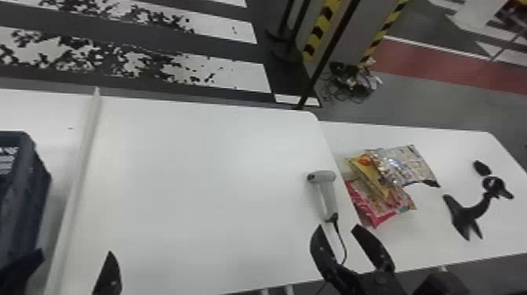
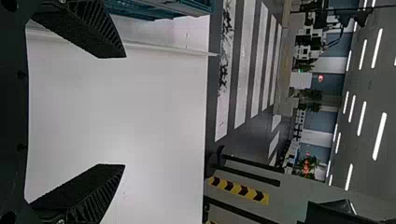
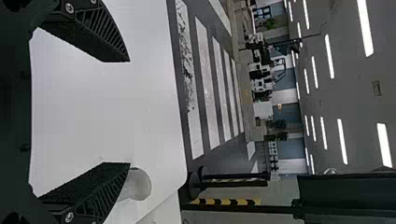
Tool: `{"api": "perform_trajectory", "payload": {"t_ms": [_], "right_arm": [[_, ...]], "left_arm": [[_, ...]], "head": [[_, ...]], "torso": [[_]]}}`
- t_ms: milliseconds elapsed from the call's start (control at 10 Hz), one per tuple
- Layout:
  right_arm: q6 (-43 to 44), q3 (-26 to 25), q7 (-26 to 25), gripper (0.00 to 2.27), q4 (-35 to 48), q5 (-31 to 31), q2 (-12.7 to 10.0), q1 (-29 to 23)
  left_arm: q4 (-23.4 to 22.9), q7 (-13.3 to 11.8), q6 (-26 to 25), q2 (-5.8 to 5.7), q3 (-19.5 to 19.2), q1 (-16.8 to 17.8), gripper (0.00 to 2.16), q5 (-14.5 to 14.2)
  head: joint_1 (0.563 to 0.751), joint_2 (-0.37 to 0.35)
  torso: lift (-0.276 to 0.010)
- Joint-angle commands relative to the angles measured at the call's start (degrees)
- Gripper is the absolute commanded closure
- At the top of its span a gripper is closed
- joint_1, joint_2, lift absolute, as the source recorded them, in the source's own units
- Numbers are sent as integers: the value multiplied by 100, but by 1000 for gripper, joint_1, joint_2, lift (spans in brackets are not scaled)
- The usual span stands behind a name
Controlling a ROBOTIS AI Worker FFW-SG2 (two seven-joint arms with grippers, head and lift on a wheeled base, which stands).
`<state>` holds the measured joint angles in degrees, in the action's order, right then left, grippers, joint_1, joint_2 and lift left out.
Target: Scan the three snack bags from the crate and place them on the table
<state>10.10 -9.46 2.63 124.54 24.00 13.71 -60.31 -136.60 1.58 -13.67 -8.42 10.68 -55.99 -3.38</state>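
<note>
- Three snack bags lie overlapping in a flat pile on the right-hand white table (image 1: pixel 439 231), right of centre in the head view.
- The silver bag (image 1: pixel 413 162) rests uppermost, its long axis running roughly from left to right across the frame.
- The yellow bag (image 1: pixel 368 174), partly covered by the silver one, slants from upper left to lower right.
- The red bag (image 1: pixel 372 213) shows at the pile's lower side, one corner pointing toward the bottom of the frame; too much is covered to tell its long axis.
- The scanner (image 1: pixel 323 177) lies just left of the pile, its light grey head pointing left and its handle running down and slightly right to a black cord (image 1: pixel 345 245).
- The blue crate (image 1: pixel 17 196) stands at the left edge of the head view, cut off by the frame.
- The left gripper (image 1: pixel 74 255) is at lower left, its fingers spread wide with nothing between them.
- The right gripper (image 1: pixel 338 227), below the scanner, has its fingers spread and grips nothing.
- A black stand (image 1: pixel 466 213) lies at far right.
</note>
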Motion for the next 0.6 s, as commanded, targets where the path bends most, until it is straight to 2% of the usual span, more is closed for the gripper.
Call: {"api": "perform_trajectory", "payload": {"t_ms": [0,500], "right_arm": [[13,-3,0,97,9,34,0,-7],[13,-3,0,97,26,34,9,-16]], "left_arm": [[10,0,0,-1,-5,0,22,-5],[10,0,0,-1,-5,-9,22,-5]], "head": [[695,-350],[695,-350]], "torso": [[-62],[-62]]}}
